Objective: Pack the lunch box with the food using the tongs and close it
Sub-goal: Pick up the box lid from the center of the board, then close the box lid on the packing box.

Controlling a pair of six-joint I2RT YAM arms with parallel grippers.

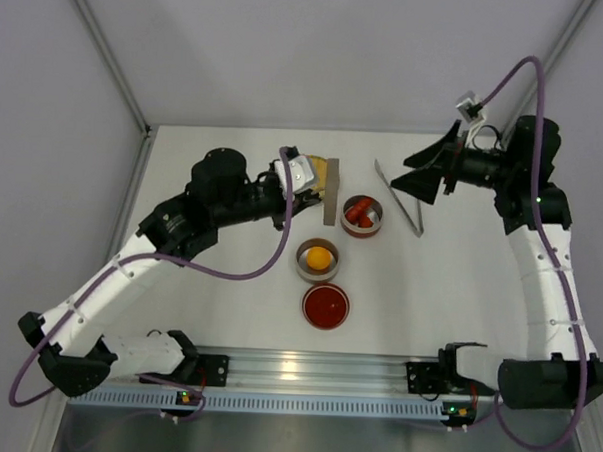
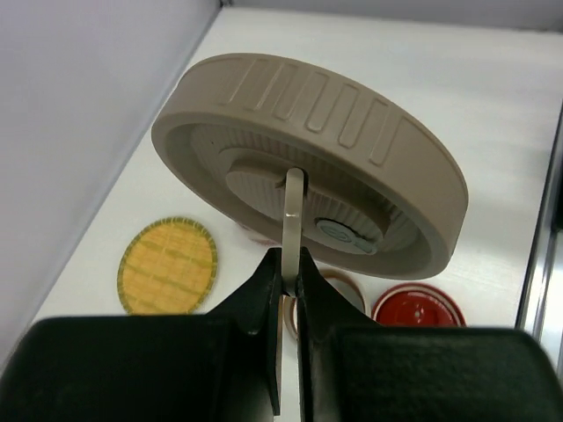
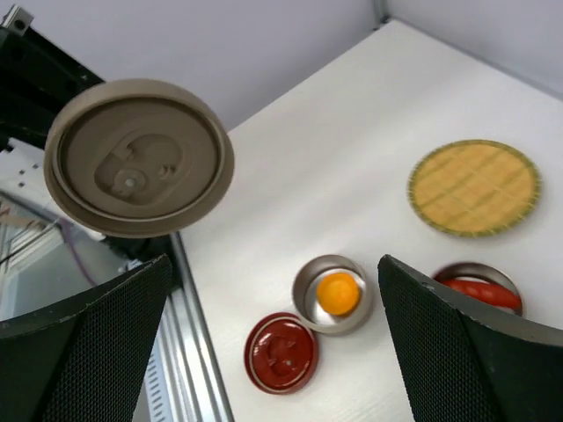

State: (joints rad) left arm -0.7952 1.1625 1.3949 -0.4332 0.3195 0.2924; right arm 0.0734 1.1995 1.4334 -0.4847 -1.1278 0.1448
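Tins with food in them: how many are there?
2. One tin mid-table holds an orange piece; the other tin, just beyond it to the right, holds red pieces. None seems hidden.

**Surfaces and finishes**

Beige round plastic lid [image 2: 308,149]: matt, with moulded ribs round the rim and fine ridging on top. Thin beige plastic tab [image 2: 293,211] at its centre.
Yellow round woven plate [image 3: 473,187]: rough, dry weave.
Round metal tin [image 3: 302,297]: brushed, dull sheen.
Small round orange-yellow piece [image 3: 338,293]: smooth.
Red round disc [image 3: 281,352]: glossy, embossed.
Slim silver metal tongs [image 1: 398,197]: shiny.
White bench [image 1: 449,293]: smooth, matt.
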